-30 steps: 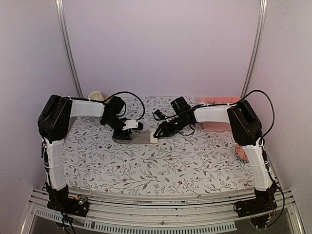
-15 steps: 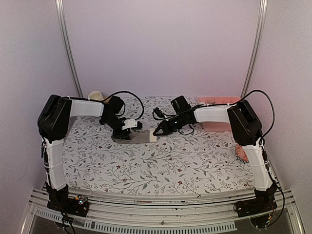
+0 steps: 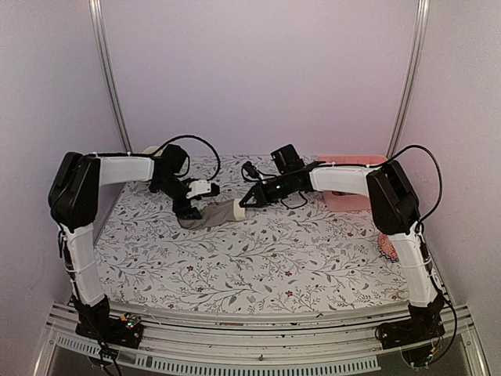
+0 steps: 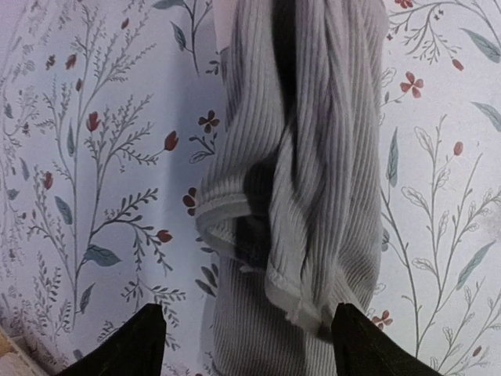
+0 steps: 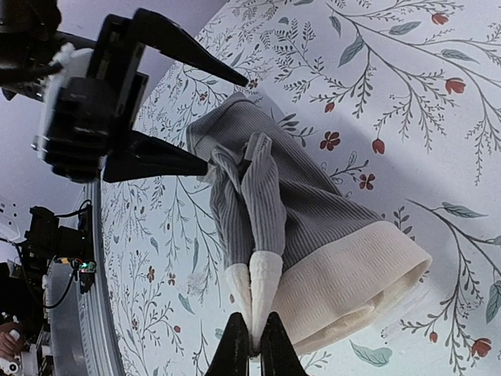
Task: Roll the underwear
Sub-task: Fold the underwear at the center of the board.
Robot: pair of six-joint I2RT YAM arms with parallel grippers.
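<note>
My right gripper is clamped on a bunched fold of the cream waistband of the taupe underwear. The garment lies crumpled on the floral tablecloth toward the back, between my two arms. My left gripper has its fingers wide apart, straddling the ribbed grey end without gripping it. I judge the pinch risky: it holds only a small ridge of elastic, so a pull could slip free or drag the whole unpinned garment sideways. Twisted like this, the cloth would likely roll up lopsided and slack.
</note>
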